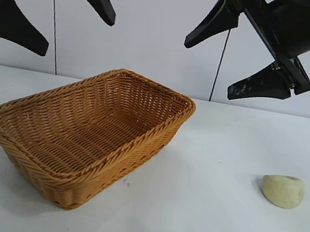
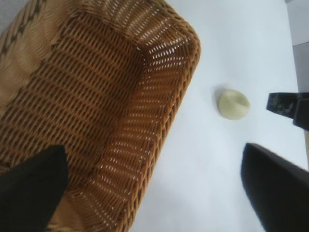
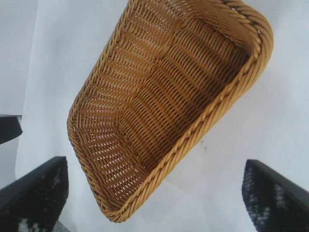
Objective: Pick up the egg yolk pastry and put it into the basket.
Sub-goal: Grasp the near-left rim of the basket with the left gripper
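The pastry (image 1: pixel 283 190) lies on the white table (image 1: pixel 209 220) at the right, well apart from the basket (image 1: pixel 88 140) and nearer the camera than the basket's far corner. It is a pale yellow-cream lump, rounded, with a dented flat side turned up and to the right. The basket sits left of centre, turned at an angle so one corner points toward the near edge; nothing is inside it. Both arms hang high above the table. The left gripper (image 1: pixel 52 11) is at the upper left, above the basket's left end, its two black fingers spread wide with nothing between them. The right gripper (image 1: pixel 237 53) is at the upper right, above the table between basket and pastry, its fingers likewise spread wide and holding nothing. From the left wrist, the pastry (image 2: pixel 233 104) shows just beside the basket's (image 2: pixel 96 96) rim on bare table.
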Robot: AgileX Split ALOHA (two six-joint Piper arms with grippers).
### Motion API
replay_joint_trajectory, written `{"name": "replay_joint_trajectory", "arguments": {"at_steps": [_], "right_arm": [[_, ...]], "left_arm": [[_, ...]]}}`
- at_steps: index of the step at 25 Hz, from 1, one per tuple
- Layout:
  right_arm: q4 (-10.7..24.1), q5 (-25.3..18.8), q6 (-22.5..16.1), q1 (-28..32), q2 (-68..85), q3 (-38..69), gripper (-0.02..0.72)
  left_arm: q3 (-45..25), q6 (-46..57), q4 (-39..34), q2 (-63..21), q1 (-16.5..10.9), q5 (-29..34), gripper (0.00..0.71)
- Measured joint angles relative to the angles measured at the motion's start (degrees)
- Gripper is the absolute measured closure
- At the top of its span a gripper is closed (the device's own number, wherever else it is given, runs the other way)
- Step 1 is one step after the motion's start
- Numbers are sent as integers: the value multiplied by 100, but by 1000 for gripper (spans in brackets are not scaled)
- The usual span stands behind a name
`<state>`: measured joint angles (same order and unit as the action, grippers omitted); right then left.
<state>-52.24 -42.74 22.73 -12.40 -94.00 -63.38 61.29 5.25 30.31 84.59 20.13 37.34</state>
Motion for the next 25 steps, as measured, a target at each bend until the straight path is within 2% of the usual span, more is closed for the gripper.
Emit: {"name": "replay_joint_trajectory", "arguments": {"at_steps": [5,8,17,25], "right_arm": [[0,0,0,0,0,0,8],[0,0,0,0,0,0,8],[0,0,-12,0,0,0,8],[0,0,-24,0,0,0,8]], "left_arm": [[-214,1224,-584,-364,20,719,15],[-490,1927,-870,-492,102,787,15],[-1024,4768,-1880,-502,114,121,15],[-1024,5200,-1982,-15,114,-167,15]]}}
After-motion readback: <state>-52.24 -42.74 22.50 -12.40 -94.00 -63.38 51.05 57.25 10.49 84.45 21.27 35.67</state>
